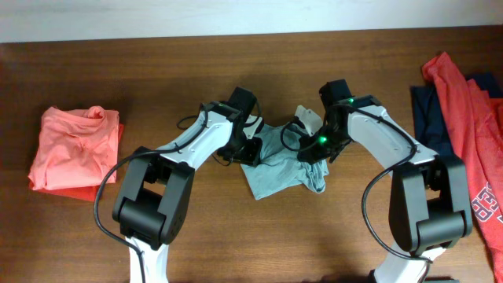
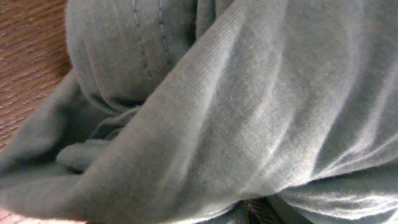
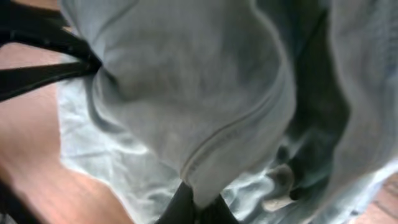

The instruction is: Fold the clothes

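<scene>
The pale grey-blue T-shirt [image 2: 236, 112] is filling both my wrist views and lying crumpled at the middle of the dark wooden tabletop [image 1: 236, 236]. My right gripper [image 3: 193, 208] is clenching a fold of it. My left gripper [image 1: 250, 149] is sitting at its 9 o'clock edge; I cannot tell its grip. A coral-orange T-shirt [image 1: 75, 149] is lying at 9 o'clock, and a red T-shirt [image 1: 471, 134] is overlapping a navy T-shirt [image 1: 431, 118] at 3 o'clock. A pale wall [image 1: 236, 16] is bordering 12 o'clock.
</scene>
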`<state>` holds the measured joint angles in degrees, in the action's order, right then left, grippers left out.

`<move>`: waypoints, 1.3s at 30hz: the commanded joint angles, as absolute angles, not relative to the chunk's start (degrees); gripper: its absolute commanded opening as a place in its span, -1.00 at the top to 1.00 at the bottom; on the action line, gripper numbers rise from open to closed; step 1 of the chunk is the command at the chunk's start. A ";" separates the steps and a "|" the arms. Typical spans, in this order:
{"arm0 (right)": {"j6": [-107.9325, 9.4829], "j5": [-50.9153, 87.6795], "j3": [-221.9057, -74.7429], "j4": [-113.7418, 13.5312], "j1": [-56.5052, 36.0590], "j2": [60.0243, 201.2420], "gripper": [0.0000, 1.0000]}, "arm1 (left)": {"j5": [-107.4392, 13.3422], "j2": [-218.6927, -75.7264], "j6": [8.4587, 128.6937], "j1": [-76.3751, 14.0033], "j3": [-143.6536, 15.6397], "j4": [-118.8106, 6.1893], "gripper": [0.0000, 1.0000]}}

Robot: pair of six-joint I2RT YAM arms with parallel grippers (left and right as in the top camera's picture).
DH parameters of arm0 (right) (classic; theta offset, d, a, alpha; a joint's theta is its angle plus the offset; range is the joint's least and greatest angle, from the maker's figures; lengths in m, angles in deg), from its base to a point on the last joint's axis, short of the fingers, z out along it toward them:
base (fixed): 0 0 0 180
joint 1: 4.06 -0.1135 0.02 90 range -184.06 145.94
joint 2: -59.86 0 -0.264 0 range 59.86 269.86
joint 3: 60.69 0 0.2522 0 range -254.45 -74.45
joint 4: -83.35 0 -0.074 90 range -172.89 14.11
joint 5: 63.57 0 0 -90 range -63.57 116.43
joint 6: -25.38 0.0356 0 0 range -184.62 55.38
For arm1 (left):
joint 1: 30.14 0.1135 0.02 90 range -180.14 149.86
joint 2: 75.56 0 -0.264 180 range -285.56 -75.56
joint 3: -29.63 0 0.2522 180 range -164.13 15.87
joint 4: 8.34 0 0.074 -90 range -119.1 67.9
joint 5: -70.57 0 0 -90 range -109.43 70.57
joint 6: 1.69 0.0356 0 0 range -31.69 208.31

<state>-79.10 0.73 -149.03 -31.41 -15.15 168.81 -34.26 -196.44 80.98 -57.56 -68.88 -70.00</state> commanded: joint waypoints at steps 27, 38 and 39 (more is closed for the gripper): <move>-73.05 16.64 -158.41 -29.07 -12.57 167.67 0.62 | -33.08 -200.40 80.67 -57.99 -67.72 -70.77 0.06; -71.32 17.87 -152.58 -18.23 -12.57 166.14 0.45 | -33.08 -200.38 80.67 -57.82 -67.74 -70.70 0.06; -71.34 17.89 -151.72 -19.08 -12.64 166.14 0.45 | -33.08 -200.38 80.67 -57.84 -67.74 -70.64 0.06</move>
<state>-72.31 16.78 -155.05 -17.44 -12.81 167.82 -34.63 -196.64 80.98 -57.67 -69.21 -70.05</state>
